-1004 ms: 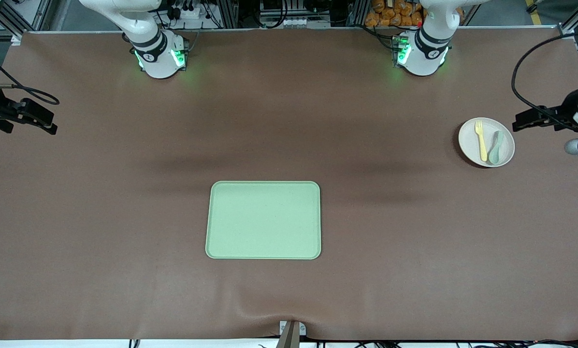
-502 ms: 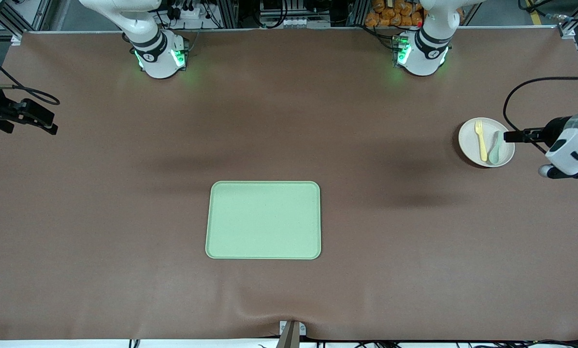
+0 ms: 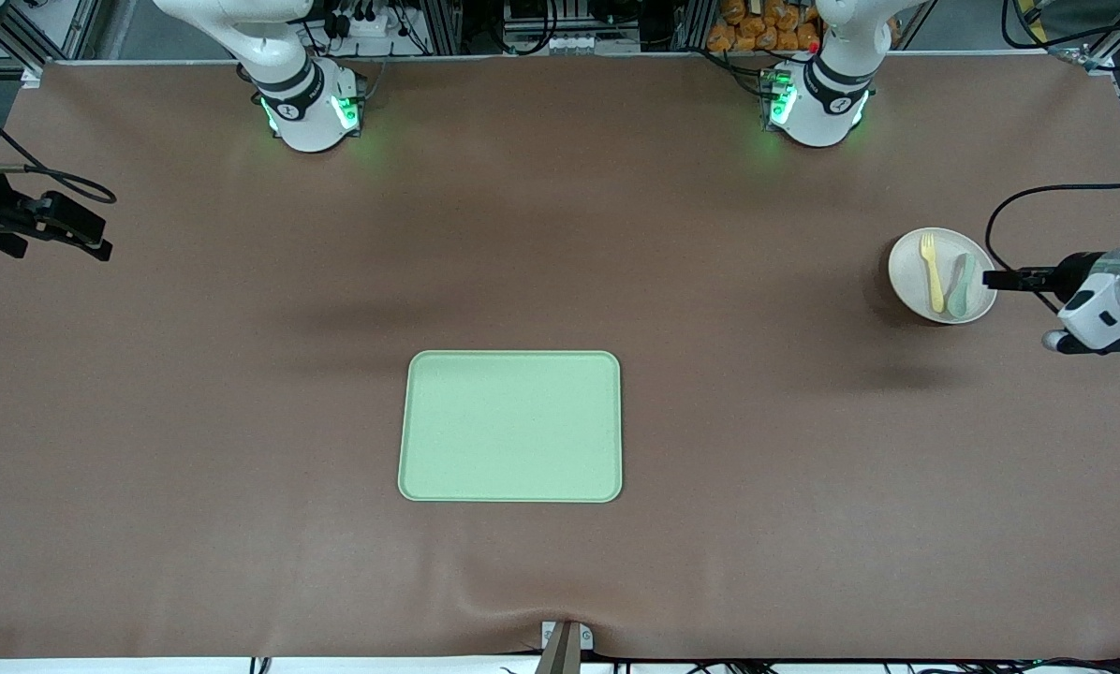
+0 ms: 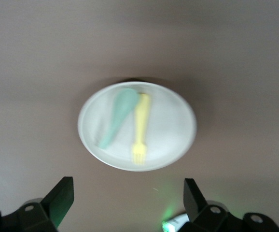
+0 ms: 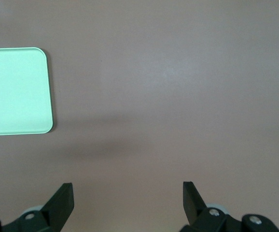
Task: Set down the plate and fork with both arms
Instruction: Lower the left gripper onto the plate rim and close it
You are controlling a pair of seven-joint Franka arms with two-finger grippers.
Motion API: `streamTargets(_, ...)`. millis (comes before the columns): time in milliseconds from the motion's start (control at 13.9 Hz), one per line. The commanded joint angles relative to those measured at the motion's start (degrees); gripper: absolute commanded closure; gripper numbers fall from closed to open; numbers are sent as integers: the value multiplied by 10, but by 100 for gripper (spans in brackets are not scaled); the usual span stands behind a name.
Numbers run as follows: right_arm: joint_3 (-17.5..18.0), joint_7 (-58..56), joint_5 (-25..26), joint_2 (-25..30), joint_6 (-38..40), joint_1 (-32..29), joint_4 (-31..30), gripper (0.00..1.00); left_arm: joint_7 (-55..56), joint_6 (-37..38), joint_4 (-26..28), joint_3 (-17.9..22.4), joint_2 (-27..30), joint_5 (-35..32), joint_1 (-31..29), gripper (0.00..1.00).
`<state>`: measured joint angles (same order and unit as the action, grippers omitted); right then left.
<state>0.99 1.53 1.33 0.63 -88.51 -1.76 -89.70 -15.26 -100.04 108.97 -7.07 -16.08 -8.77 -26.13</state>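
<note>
The left gripper has dropped to well above the rim of the plate, fingers apart; the right gripper waits (also spread) at its end, the fork on the plate

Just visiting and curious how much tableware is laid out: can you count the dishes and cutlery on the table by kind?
Plates: 1, the cream plate at the left arm's end of the table
Forks: 1, the yellow fork on it
Spoons: 1, the green spoon beside the fork
Trays: 1, the light-green tray
Total: 4
</note>
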Motion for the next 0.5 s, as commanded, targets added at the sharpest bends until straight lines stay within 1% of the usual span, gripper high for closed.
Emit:
streamTargets(0,2,-7,10,1,4,-3,0,0,-92,-69,31,-8,-20,-26,-69,0)
streamTargets(215,2,-7,10,1,4,-3,0,0,-196,-145,32,-8,-81,-26,-128,0)
streamTargets(430,2,-7,10,1,4,-3,0,0,-205,-185,52,-8,-99,-26,-134,0)
